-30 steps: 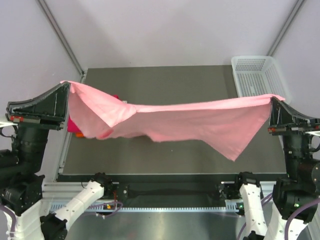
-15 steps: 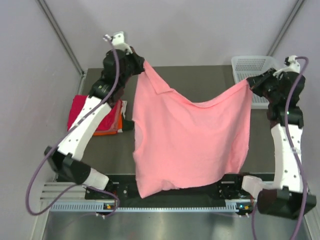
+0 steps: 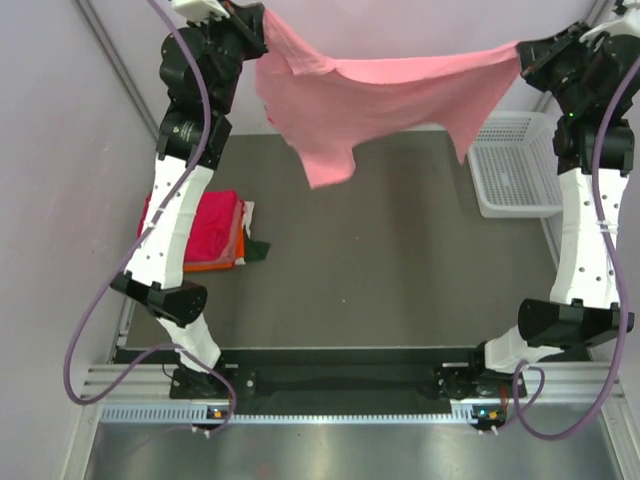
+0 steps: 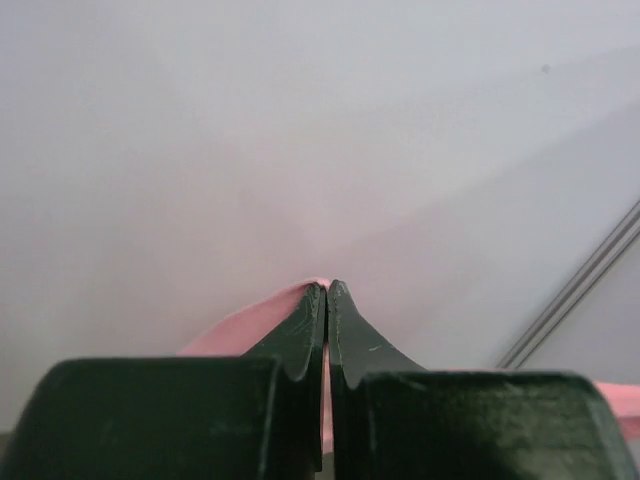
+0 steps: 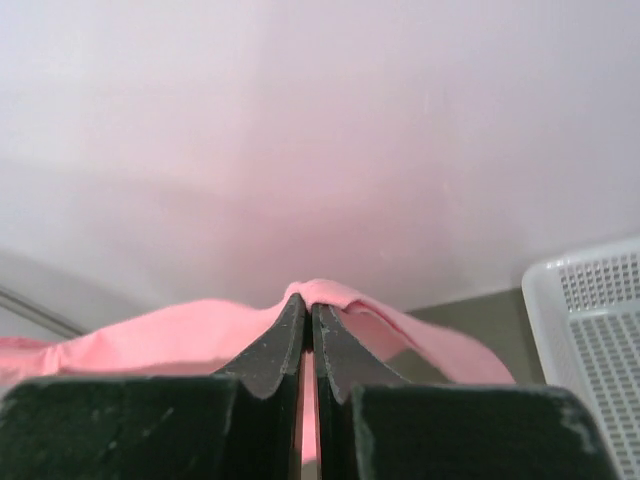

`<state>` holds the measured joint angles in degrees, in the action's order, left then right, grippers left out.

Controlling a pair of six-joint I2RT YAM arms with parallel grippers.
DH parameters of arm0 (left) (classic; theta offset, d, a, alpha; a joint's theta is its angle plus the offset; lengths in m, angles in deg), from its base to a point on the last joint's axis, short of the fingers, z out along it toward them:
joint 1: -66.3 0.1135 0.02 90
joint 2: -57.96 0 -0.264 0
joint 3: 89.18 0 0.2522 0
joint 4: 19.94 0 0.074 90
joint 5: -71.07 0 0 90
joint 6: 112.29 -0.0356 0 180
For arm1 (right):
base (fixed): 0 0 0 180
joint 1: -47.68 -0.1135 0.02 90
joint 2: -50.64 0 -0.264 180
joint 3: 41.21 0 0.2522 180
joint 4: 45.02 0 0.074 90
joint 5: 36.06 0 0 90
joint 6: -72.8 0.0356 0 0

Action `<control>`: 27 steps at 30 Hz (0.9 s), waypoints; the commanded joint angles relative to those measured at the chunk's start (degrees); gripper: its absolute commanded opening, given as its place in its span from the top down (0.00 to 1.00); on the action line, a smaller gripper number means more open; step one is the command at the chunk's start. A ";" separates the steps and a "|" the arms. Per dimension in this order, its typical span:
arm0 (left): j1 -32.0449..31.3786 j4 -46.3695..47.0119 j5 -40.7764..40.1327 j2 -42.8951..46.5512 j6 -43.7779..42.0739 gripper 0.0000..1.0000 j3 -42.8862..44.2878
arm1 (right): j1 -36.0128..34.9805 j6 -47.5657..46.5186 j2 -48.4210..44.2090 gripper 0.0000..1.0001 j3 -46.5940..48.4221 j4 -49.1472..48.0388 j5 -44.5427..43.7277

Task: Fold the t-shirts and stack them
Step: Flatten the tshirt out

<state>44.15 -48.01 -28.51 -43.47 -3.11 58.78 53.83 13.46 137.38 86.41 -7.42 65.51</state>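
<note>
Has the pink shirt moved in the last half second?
Yes. The pink t-shirt has lifted toward the back wall: its lower edge reached the near rail before, and now hangs about level with the white basket.

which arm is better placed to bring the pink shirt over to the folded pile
Left, probably: the left pincer, shut on the pink shirt, is on the side with the folded stack; the right pincer grips the other end near the basket.

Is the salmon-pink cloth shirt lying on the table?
No, the soft salmon-pink cloth shirt hangs between the left end effector and right end effector.
</note>
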 commanded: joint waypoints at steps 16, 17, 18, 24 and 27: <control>4.40 19.92 9.23 11.58 -0.37 1.00 -36.51 | 2.11 3.19 0.54 1.00 -33.42 -17.67 8.11; 4.31 21.58 9.15 14.74 -0.02 1.00 -39.59 | 2.11 3.10 0.01 1.00 -35.53 -18.29 8.03; 3.88 22.21 9.14 16.25 0.42 1.00 -45.45 | 2.11 2.92 -0.95 1.00 -39.21 -18.82 8.03; -0.42 24.32 6.61 26.62 2.61 1.00 -64.80 | 2.46 0.99 -6.91 1.00 -52.92 -19.27 6.89; -2.89 24.42 3.01 31.72 4.10 1.00 -72.81 | 3.07 0.55 -11.22 1.00 -59.95 -19.70 6.97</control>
<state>43.32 -30.26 -21.67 -16.76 -1.19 -8.04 55.86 15.60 132.96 30.59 -22.40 72.46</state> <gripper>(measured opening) 0.014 0.012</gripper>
